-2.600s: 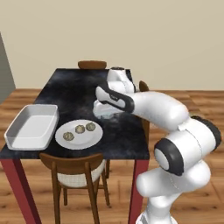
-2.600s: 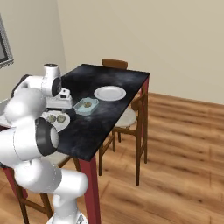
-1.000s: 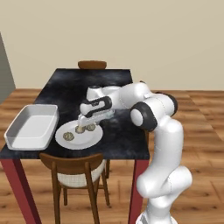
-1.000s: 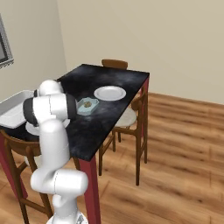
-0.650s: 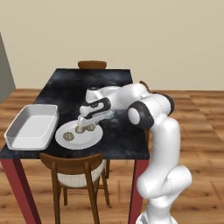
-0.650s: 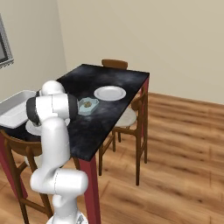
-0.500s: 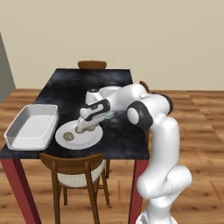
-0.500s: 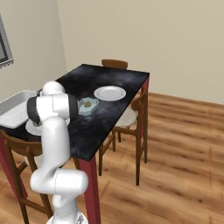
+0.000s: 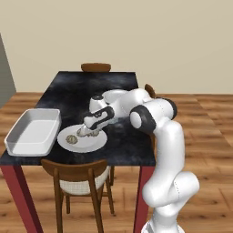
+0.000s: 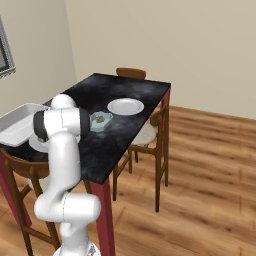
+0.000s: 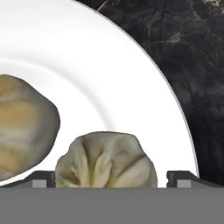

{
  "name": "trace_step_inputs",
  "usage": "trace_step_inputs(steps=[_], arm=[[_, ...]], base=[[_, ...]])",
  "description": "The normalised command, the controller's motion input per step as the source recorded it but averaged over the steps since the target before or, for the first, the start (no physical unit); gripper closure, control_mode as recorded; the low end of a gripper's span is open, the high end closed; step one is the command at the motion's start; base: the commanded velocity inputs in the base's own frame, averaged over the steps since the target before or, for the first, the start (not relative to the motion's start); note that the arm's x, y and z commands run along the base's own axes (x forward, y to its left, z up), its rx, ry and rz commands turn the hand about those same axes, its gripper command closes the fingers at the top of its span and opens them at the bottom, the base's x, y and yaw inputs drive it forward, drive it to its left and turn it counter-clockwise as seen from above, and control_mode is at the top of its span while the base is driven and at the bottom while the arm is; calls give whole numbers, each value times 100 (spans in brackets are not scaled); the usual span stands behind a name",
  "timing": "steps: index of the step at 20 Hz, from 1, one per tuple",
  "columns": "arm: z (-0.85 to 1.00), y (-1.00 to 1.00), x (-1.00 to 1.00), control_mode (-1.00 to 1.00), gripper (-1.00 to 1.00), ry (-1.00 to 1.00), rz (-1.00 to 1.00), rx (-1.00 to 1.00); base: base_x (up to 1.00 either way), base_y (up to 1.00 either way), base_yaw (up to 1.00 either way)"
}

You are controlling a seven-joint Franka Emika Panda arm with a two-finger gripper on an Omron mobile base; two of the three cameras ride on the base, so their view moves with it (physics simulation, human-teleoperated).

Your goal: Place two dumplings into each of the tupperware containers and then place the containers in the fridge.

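Your gripper (image 11: 112, 177) is down at the plate (image 11: 87, 65), jaws wide.
A dumpling (image 11: 106, 160) sits between the fingertips (image 11: 177, 177), ungripped; another dumpling (image 11: 24, 127) lies just beside it.

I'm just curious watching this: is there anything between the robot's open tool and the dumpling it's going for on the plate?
Nothing visible. The open tool sits low over the plate, and in the hand view the dumpling lies right between its fingertips. A second dumpling lies beside it.
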Motion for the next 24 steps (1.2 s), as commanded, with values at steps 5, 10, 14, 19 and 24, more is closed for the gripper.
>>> trace_step_inputs(steps=[5, 10, 14, 19, 24], arm=[[-10, 0, 0, -100, 100, 0, 0, 0], [0, 0, 0, -100, 100, 0, 0, 0], [0, 0, 0, -100, 100, 0, 0, 0], [8, -14, -48, -100, 100, 0, -9, 0], [28, -41, -49, -100, 100, 1, -14, 0]], base=[[0, 0, 0], [0, 0, 0], [0, 0, 0], [0, 0, 0], [0, 0, 0]])
